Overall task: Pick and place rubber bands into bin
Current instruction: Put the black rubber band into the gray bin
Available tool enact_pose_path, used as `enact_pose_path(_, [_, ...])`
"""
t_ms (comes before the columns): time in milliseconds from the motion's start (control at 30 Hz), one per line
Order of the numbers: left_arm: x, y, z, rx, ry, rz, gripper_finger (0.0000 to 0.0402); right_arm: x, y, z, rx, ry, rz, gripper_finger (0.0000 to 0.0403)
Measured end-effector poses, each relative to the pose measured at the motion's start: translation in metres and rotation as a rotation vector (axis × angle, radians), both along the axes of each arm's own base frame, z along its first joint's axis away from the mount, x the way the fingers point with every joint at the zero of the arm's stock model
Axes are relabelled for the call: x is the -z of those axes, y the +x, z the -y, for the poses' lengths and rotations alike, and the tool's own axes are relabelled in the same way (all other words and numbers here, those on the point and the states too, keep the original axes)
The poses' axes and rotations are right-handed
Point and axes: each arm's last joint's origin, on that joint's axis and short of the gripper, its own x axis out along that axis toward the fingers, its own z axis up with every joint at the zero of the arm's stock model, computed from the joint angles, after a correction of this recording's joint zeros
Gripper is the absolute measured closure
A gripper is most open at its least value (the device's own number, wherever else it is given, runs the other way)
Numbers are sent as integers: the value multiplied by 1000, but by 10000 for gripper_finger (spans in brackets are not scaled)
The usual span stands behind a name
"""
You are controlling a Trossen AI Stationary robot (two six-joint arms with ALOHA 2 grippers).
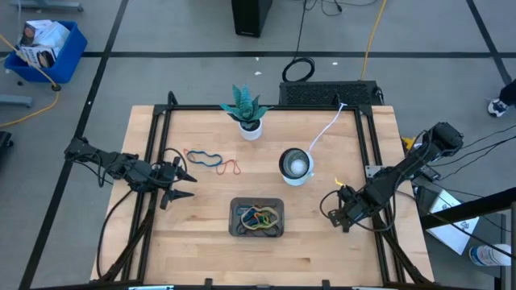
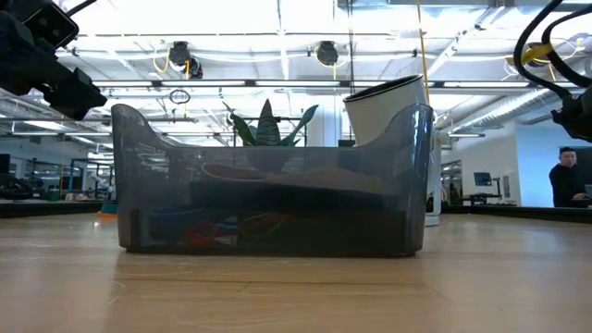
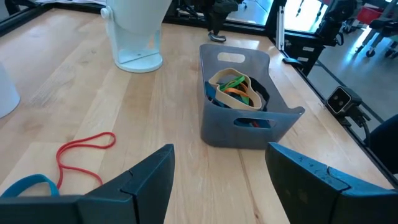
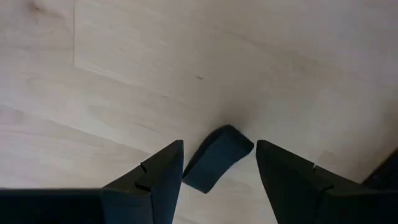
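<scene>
Bands: red and blue rubber bands just beside left gripper | gripper open, empty

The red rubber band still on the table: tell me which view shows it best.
The left wrist view: the red rubber band lies large and unobstructed on the wood, ahead of the open left gripper. The high view shows it only as a thin squiggle beside the blue band. The low and right wrist views do not show it.
</scene>
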Motion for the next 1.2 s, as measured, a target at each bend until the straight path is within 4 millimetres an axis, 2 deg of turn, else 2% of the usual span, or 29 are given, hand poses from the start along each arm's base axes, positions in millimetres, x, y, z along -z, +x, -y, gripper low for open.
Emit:
enact_pose_path(233, [0, 0, 0, 2, 5, 1, 144, 1, -4, -4, 30, -7, -25, 204])
enact_pose_path(433, [0, 0, 0, 5, 20, 3, 144, 12, 1, -8, 37, -30, -53, 204])
enact_pose_path(600, [0, 0, 0, 2, 21, 3, 144, 19, 6, -12, -26, -38, -50, 204])
enact_pose_path(833, [0, 0, 0, 2, 22, 3, 144, 20, 13, -18, -150, 4, 43, 204])
enact_pose_path(1033, [0, 0, 0, 2, 22, 4, 144, 21, 12, -17, -116, 3, 32, 204])
enact_pose_path(1200, [0, 0, 0, 2, 21, 4, 144, 30, 6, -13, -113, 16, 9, 225])
